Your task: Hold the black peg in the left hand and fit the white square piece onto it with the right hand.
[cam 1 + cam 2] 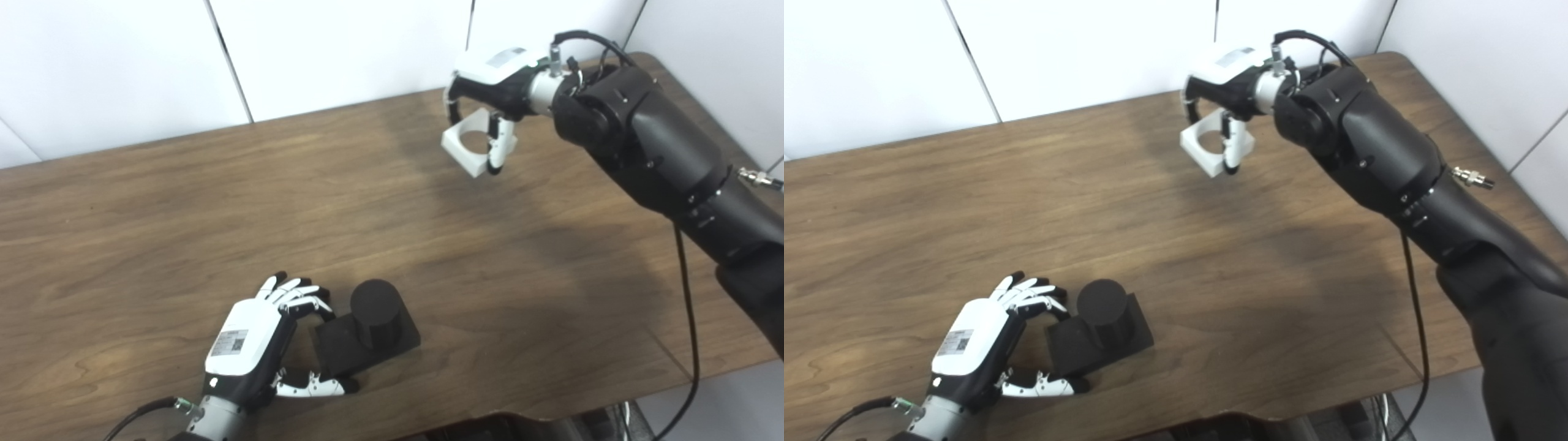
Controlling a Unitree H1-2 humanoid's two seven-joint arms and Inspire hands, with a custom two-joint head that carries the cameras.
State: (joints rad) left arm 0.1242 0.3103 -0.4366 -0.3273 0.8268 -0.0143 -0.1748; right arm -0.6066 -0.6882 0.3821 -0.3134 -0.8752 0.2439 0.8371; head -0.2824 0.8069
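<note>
I have the black peg [375,320] low in the frame, a little left of centre, standing upright on its oblong black base on the tabletop [184,202], and my left hand [260,343] sits right against the base's left side. My fingers [293,293] curl round the far corner of the base while my thumb reaches along its near edge, so the base lies between them; whether they are truly clamped on it or only resting against it I cannot tell from here, since black on black hides the contact. I judge the point of this hold is to keep the peg from sliding or tipping when the other piece is pressed down, and the base still appears flat on the wood, not lifted. My left wrist comes in from the bottom left corner, palm turned toward the peg, back of the hand up. The white square piece [467,146] is in the upper right of the frame, well apart from the peg, held clear above the tabletop in my right hand [490,92]. There my fingers are closed on it from above, pinching its sides with one finger down its right face, which leaves the round hole open and visible. The piece hangs tilted, one corner low. My right forearm slants in from the right edge, wrist bent so the palm faces down. The next move, I think, needs a carry toward lower left and a levelling of the piece so hole and peg line up.
</note>
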